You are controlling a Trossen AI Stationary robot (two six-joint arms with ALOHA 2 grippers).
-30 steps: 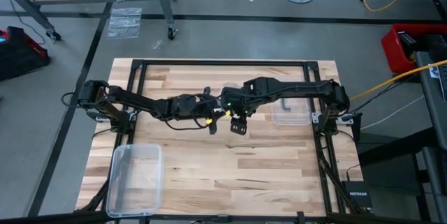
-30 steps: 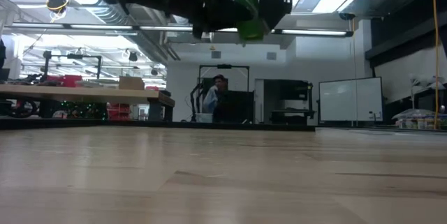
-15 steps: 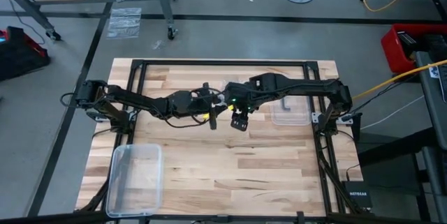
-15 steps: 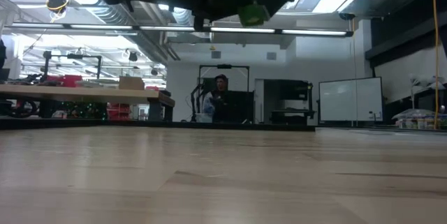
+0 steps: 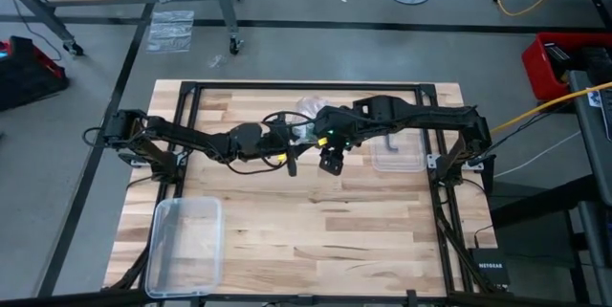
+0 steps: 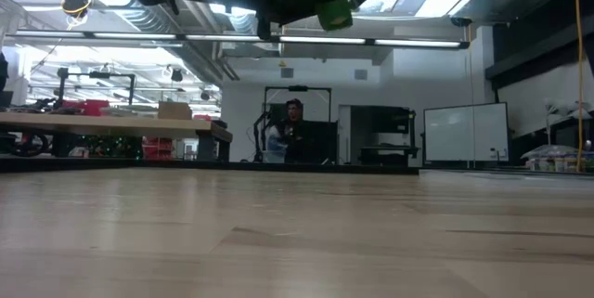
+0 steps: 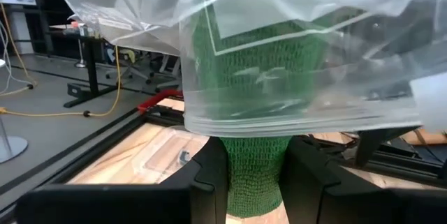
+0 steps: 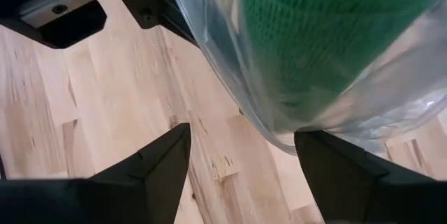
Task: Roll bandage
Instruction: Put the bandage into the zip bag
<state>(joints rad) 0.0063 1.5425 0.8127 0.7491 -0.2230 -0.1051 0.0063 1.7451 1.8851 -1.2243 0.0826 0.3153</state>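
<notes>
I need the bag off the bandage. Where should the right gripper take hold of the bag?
Probably the loose bag edge hanging past the bandage, approached from below with the right gripper, whose fingers are open. The left gripper pinches the bandage's exposed end, so pulling the slack film away should slide it off.

Light wooden table (image 5: 316, 230): clear plastic box (image 5: 187, 245) near-left corner, clear lid (image 5: 398, 153) right

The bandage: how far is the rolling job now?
Early stage. The bandage is held above the table, its lower end between the left hand's fingers, its upper part still in the plastic bag. The right hand is open under the bag. Pulling it free and all rolling remain.
</notes>
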